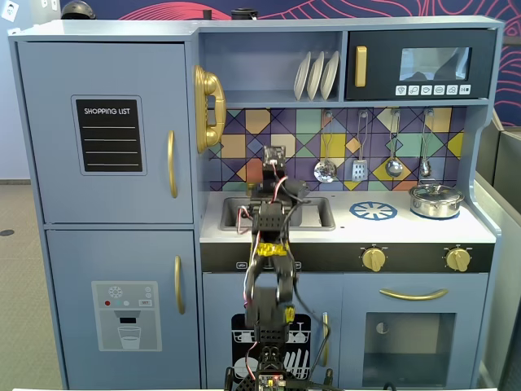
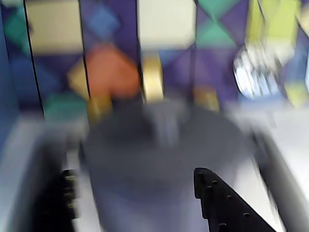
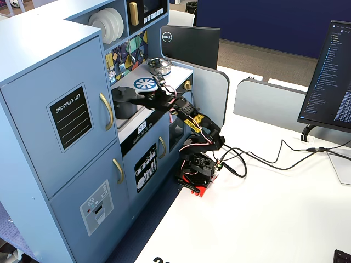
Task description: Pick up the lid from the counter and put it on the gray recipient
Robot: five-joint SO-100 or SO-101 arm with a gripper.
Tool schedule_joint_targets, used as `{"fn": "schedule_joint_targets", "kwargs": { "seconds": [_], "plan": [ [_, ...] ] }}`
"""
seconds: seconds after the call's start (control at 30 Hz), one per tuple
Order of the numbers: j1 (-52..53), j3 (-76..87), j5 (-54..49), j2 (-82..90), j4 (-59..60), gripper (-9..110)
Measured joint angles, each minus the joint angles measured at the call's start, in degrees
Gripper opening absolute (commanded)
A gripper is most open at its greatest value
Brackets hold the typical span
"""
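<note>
The wrist view is blurred. It shows the gray recipient close up, a dark matte cylinder between the sink walls. The lid seems to rest flat on it, with its knob in the middle. My gripper is open, and its fingers stand wide apart on either side of the pot's near wall. In a fixed view the gripper reaches over the dark pot in the sink of the white counter. The arm hides the pot in the front fixed view.
A shiny silver pot stands at the counter's right end beside the blue burner ring. Utensils hang on the tiled back wall above the sink. The arm's base is on the white table in front.
</note>
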Motion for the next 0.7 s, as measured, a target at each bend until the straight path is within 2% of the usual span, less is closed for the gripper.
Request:
{"fn": "schedule_joint_targets", "kwargs": {
  "seconds": [0.17, 0.4, 0.53, 0.7],
  "plan": [
    [0.3, 6.3, 0.3, 10.9, 13.5, 0],
    [0.5, 13.0, 0.3, 19.9, 27.0, 0],
    [-0.2, 17.9, 2.5, 24.1, 31.7, 0],
    [-0.4, 27.0, 4.9, 27.6, 32.2, 0]
  ]
}}
